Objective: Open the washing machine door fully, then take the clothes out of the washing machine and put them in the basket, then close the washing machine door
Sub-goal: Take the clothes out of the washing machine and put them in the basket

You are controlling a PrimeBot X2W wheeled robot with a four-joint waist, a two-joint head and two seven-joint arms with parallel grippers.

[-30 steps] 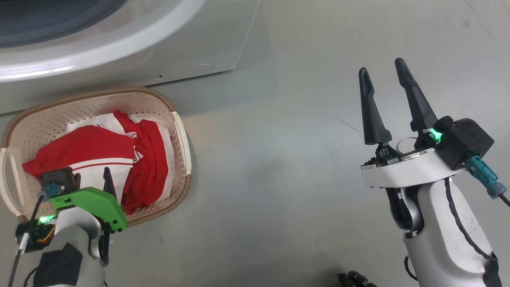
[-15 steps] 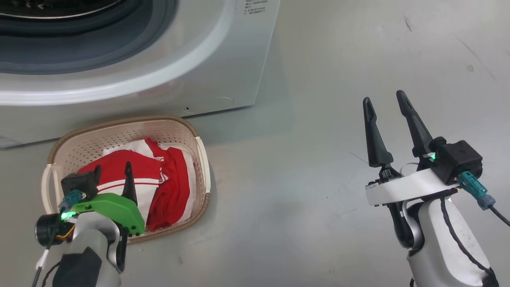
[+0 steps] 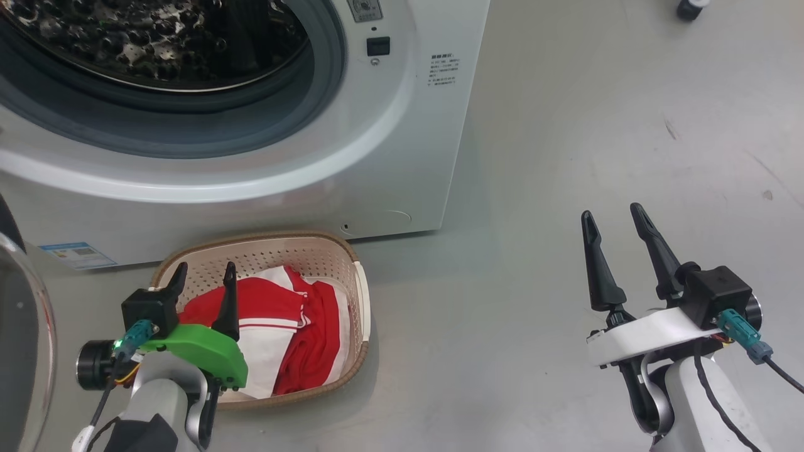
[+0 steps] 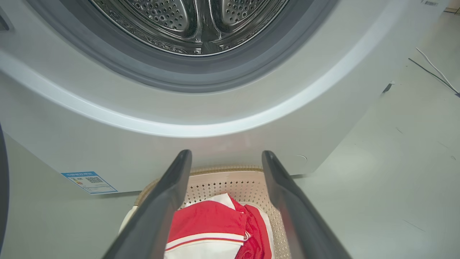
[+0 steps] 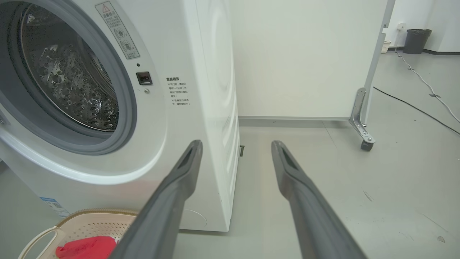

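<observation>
Floor (image 3: 553, 138): smooth pale grey with a dull sheen, marked by scuffs and dark specks. Washer (image 3: 408, 150) stands on it, mouth uncovered; I can see into the steel drum (image 3: 157, 44) past the grey seal (image 3: 188, 132). Door (image 3: 25, 339) is swung out at my far left, glass bowl and a bit of black rim at the frame edge. Blue label (image 3: 75, 254) sits low on the front. Basket (image 3: 251, 248) is on the floor just before the washer's base, clothes (image 3: 264, 307) heaped inside. Left gripper (image 3: 206, 269) hovers over the basket's near side, fingers spread, nothing between them. Right gripper (image 3: 610, 212) is well off to the right over bare floor, fingers apart, holding nothing. Beyond the washer a white partition (image 5: 305, 54) stands on a bracket with a caster (image 5: 366, 145); cables (image 5: 413, 104) trail across the floor, and a dark bin (image 5: 418, 41) stands far back.
</observation>
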